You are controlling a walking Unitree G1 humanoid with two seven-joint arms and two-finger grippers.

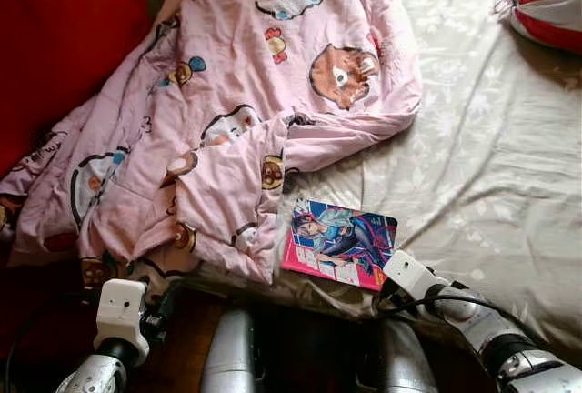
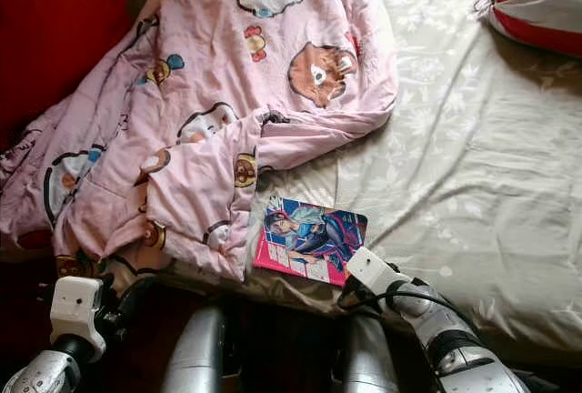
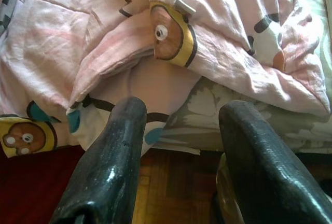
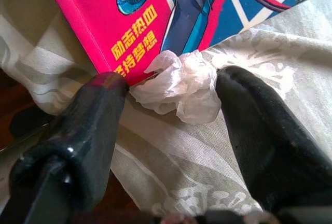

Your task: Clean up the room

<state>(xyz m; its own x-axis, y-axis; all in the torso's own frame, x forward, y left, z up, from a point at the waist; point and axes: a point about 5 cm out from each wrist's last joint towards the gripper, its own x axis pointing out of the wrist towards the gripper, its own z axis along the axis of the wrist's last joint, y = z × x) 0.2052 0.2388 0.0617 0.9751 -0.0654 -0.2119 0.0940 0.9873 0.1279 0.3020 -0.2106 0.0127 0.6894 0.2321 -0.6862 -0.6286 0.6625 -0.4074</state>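
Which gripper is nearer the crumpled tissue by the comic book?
Right. The right gripper is open with the crumpled tissue between its fingers, at the comic book edge. The left gripper is open off the bed's edge, facing the pink quilt.

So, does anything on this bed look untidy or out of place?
Yes. The pink cartoon-print quilt lies crumpled, hanging over the bed's edge. A pink-covered comic book sits askew on the pale floral sheet, and a crumpled white tissue lies between the open right gripper's fingers.
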